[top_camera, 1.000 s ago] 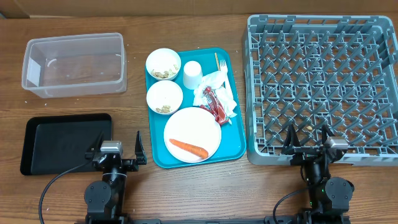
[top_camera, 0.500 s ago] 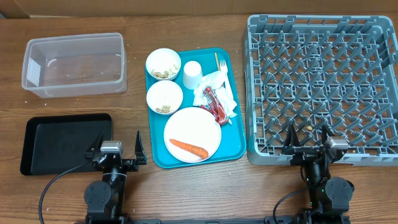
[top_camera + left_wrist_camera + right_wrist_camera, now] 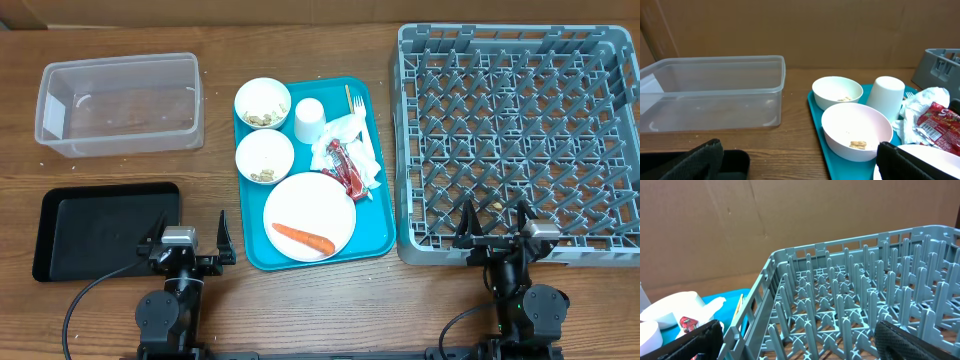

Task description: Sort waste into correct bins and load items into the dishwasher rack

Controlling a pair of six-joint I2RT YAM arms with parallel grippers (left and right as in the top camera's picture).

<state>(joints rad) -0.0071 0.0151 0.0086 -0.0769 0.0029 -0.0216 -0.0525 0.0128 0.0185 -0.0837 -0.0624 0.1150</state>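
Flat teal plastic serving tray (image 3: 376,226) carrying round white plate (image 3: 312,200) with orange carrot (image 3: 303,238), two small white bowls (image 3: 279,96) with beige crumbs (image 3: 262,119), white cup (image 3: 309,118), crumpled paper napkins (image 3: 351,130), glossy red wrapper (image 3: 343,170), clear plastic tub (image 3: 120,61) and shallow black tray (image 3: 105,231) to its left, pegged grey rack (image 3: 409,150) to its right, left gripper (image 3: 190,226) and right gripper (image 3: 493,222) with fingers spread.

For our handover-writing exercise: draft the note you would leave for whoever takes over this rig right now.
Left tool: open, empty, beside the black tray.
Right tool: open, empty, at the near edge of the rack.
On the teal tray: plate with carrot, two bowls holding crumbs, cup, fork, napkins, wrapper.
Clear tub sits far left.
Done: nothing sorted or loaded.
Left: all waste to bins, all dishes to rack.
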